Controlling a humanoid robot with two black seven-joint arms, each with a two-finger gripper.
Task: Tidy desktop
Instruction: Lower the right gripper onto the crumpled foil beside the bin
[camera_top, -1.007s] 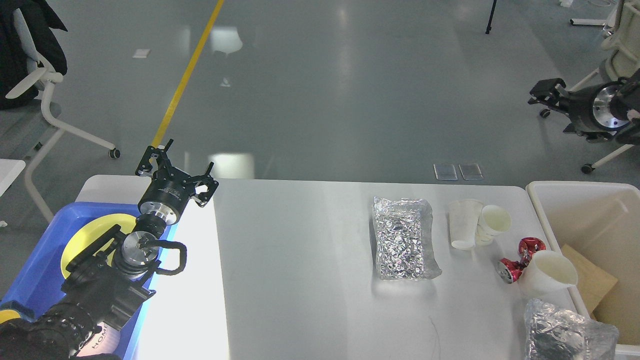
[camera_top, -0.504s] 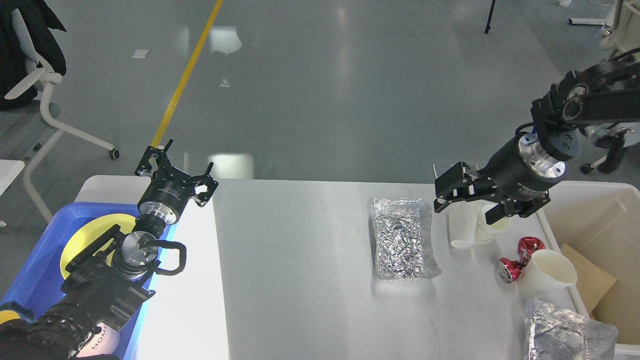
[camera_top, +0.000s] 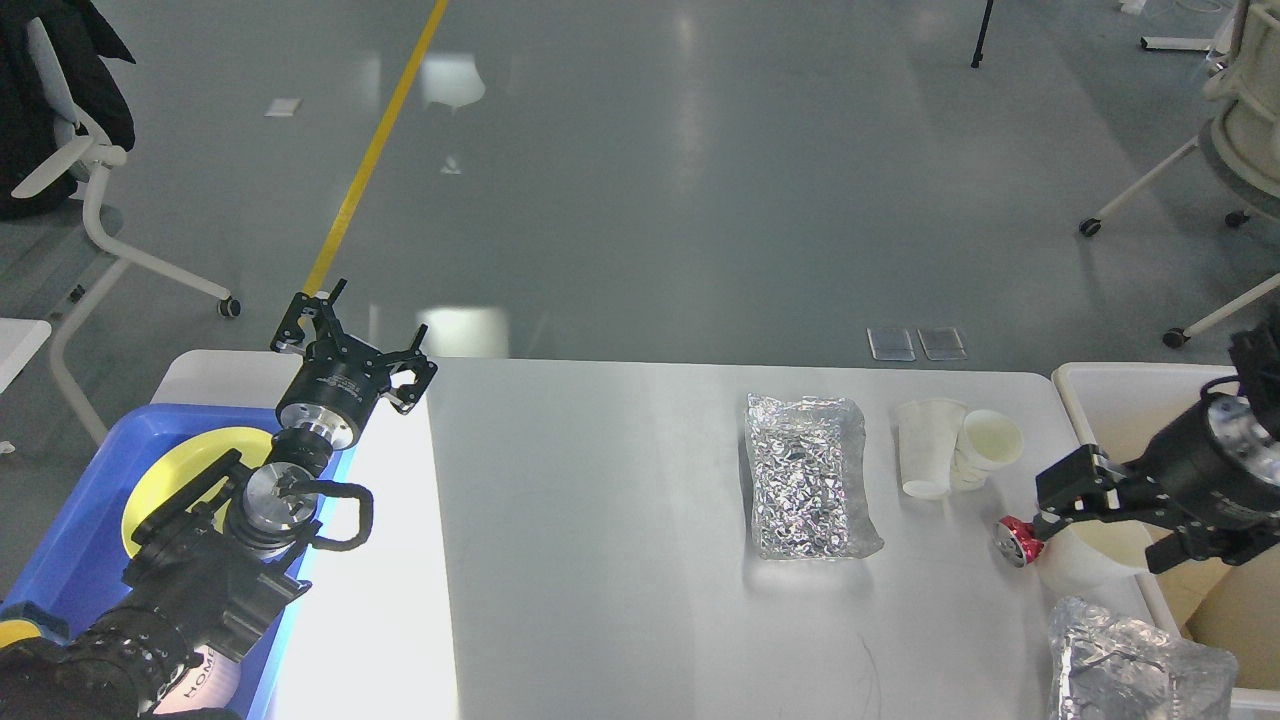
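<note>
Nearest you, a foil bag (camera_top: 1135, 660) overhangs the tabletop (camera_top: 620, 540) corner; just beyond it your right pincer (camera_top: 1105, 520) has swung down from above the cups (camera_top: 955, 445) and now hovers spread over the white cup (camera_top: 1085, 560) and red can (camera_top: 1015, 540). The bin (camera_top: 1110, 385) rim crowds that side; mid-tabletop is open, and the left pincer (camera_top: 350, 345) stays spread beyond the tray (camera_top: 70, 530).
</note>
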